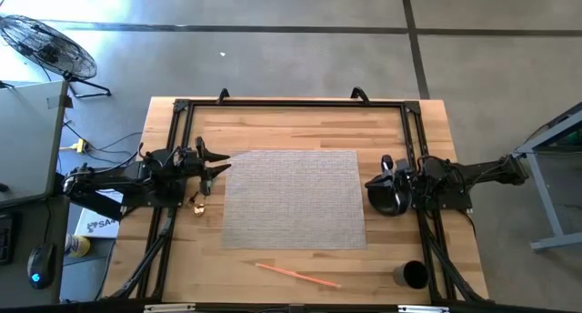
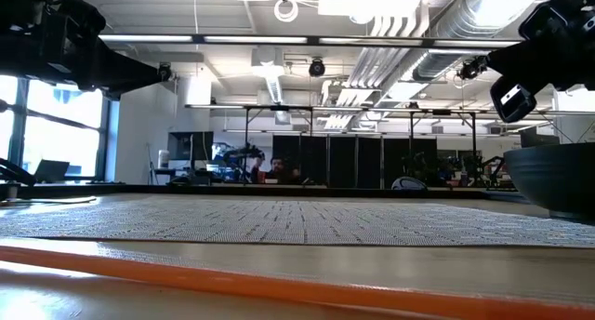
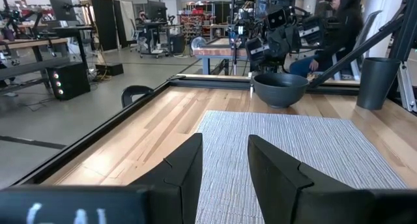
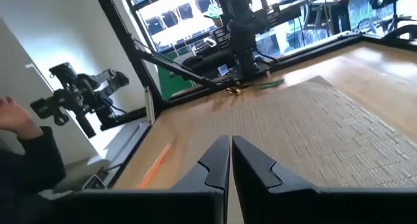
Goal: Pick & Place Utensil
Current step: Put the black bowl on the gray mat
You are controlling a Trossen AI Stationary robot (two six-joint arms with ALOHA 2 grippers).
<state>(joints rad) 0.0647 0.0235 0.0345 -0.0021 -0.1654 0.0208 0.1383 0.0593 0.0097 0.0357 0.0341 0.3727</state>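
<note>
Placemat (image 1: 293,198): grey, fine woven ribbing. Table (image 1: 300,126): pale wood planks; black frame rails. Bowl (image 3: 280,89): dark grey-blue. Cup (image 1: 411,275): dark grey. Utensil (image 1: 297,275): thin, orange. Small gold-coloured object (image 1: 199,204) beside the placemat. Both arms: black.

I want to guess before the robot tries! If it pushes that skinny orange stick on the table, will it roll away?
Probably a bit. The orange stick looks thin, straight and round, lying flat on the bare wood table, so a sideways nudge could roll it. It likely weighs little and seems stiff. Lying so low, it may be tricky for fingers to pinch.
</note>
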